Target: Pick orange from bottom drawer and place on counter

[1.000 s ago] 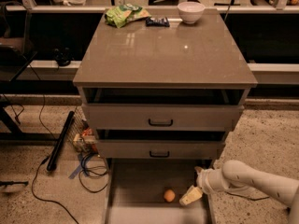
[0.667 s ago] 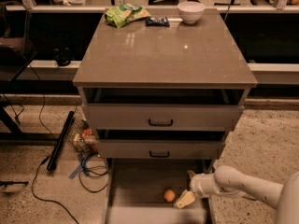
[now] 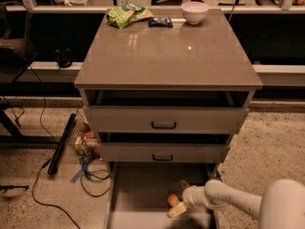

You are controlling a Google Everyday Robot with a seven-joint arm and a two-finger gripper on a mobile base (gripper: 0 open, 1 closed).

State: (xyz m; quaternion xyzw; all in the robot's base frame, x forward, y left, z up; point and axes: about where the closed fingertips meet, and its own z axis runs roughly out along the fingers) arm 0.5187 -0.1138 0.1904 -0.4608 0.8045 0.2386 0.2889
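Note:
The orange (image 3: 172, 199) lies on the floor of the pulled-out bottom drawer (image 3: 138, 194), right of its middle. My gripper (image 3: 180, 197) reaches into the drawer from the right on a white arm (image 3: 228, 202). It is open, with one pale fingertip (image 3: 177, 210) in front of the orange and the other (image 3: 184, 183) behind it. The orange sits at the mouth of the jaws, close to the fingertips. The counter (image 3: 167, 56) is the glossy grey-brown top of the cabinet, above the two drawers with black handles.
On the counter's far edge are a white bowl (image 3: 194, 12), a green snack bag (image 3: 127, 15) and a dark packet (image 3: 160, 21). Both upper drawers (image 3: 164, 120) stand slightly open. Cables, a black bar (image 3: 61, 144) and clutter lie on the floor to the left.
My gripper has moved left across the bottom drawer, from beside the orange to having its fingertips on either side of it. The orange has not moved.

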